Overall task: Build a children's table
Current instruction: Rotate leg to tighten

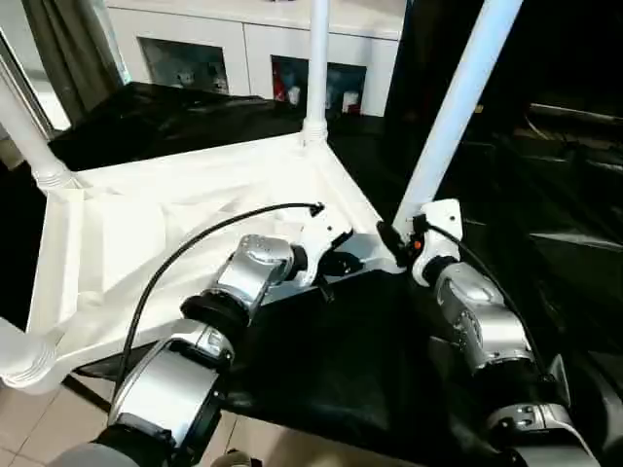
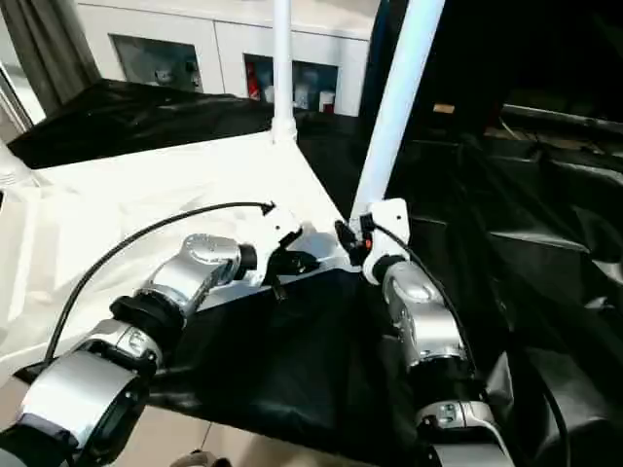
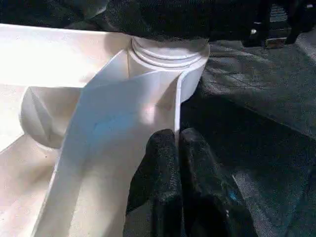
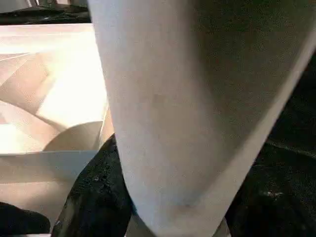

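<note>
The table top (image 1: 185, 243) lies underside up on the black-draped surface (image 1: 350, 360). The right gripper (image 1: 397, 243) is clamped on the tilted 4th leg (image 1: 453, 117) at its base. The left gripper (image 3: 178, 148) pinches the rim beside the near corner socket (image 3: 168, 54). Advice: hold the rim steady, bring the leg upright, then press down. 3 other sockets hold legs; no other containers

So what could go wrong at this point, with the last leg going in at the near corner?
1. The leg held by the right gripper leans away from the far upright leg; it could seat crooked or bind in its socket.
2. The left gripper pinches only the thin rim of the top; pushing on the leg could make it slip off.
3. The top overhangs the black-covered surface on the left, so a hard push might tip or slide it.
</note>
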